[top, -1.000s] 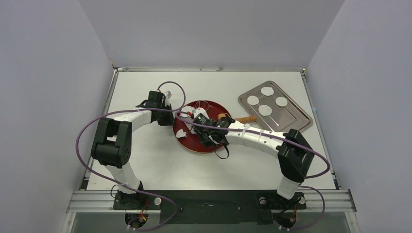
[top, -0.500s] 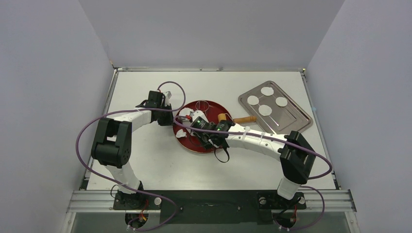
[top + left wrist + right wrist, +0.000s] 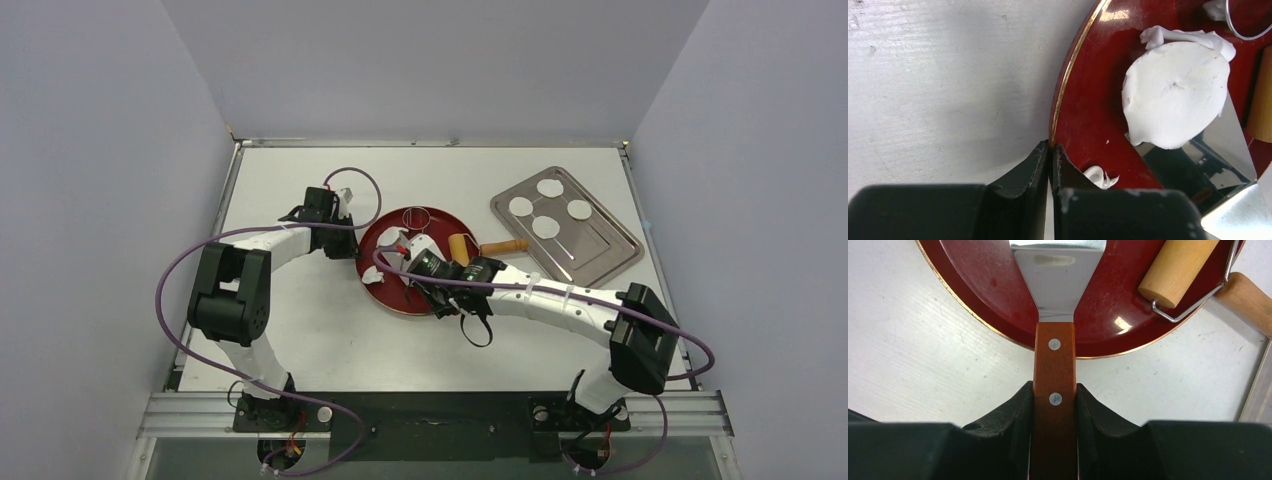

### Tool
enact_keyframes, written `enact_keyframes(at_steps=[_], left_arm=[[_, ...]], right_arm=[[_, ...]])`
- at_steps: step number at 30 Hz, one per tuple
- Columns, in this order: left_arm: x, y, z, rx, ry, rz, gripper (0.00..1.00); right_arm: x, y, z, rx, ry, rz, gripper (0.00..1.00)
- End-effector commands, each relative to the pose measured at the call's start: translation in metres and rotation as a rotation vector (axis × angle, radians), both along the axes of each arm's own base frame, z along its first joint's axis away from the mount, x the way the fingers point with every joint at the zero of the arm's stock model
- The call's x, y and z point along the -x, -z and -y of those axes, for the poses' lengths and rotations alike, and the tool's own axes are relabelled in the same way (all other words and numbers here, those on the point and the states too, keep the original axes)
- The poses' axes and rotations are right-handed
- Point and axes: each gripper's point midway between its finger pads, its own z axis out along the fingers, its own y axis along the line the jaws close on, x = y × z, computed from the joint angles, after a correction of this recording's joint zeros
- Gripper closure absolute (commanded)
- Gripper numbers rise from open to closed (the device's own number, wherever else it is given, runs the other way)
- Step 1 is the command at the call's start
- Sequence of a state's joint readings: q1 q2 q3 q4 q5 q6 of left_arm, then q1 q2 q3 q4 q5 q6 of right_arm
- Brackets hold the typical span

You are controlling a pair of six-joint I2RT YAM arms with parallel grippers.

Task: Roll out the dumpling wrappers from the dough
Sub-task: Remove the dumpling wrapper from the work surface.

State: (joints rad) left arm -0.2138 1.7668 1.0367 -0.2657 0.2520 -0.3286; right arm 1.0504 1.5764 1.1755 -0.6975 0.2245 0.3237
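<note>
A red plate [image 3: 400,300] sits mid-table. My left gripper [image 3: 1050,146] is shut on its left rim [image 3: 1068,85]. My right gripper [image 3: 1054,390] is shut on the wooden handle of a metal spatula [image 3: 1058,280] whose blade lies over the plate. In the left wrist view one round white dumpling wrapper [image 3: 1173,95] lies partly on the blade's tip [image 3: 1230,130]. Ragged dough scraps lie beside it [image 3: 1188,35] and near my left fingers [image 3: 1100,177]. Several more wrappers [image 3: 545,227] lie on a steel tray [image 3: 610,245].
A wooden rolling pin [image 3: 480,245] rests across the plate's right edge, also seen in the right wrist view [image 3: 1178,272]. A metal ring cutter [image 3: 418,215] lies at the plate's far side. The steel tray stands at the back right.
My right arm has swung its elbow out to the right and drawn the spatula slightly right and nearer. The left gripper has stayed on the plate's rim.
</note>
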Motion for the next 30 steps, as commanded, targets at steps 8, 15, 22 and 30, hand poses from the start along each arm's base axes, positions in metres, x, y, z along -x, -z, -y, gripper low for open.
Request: enact_keyframes(at_steps=[8,15,22,30], left_arm=[[-0.015,-0.028,0.009,0.057,0.048,0.081,0.98],[-0.015,-0.026,0.011,0.062,0.057,0.076,0.98],[-0.016,-0.026,0.011,0.064,0.055,0.071,0.98],[-0.016,-0.022,0.012,0.055,0.070,0.061,0.98]], right_arm=[[0.027,-0.029,0.032,-0.005,0.002,-0.020,1.00],[0.055,-0.039,0.053,0.032,-0.014,-0.121,1.00],[0.073,-0.060,0.071,0.118,-0.044,-0.210,1.00],[0.016,-0.121,0.080,0.146,0.015,-0.002,1.00]])
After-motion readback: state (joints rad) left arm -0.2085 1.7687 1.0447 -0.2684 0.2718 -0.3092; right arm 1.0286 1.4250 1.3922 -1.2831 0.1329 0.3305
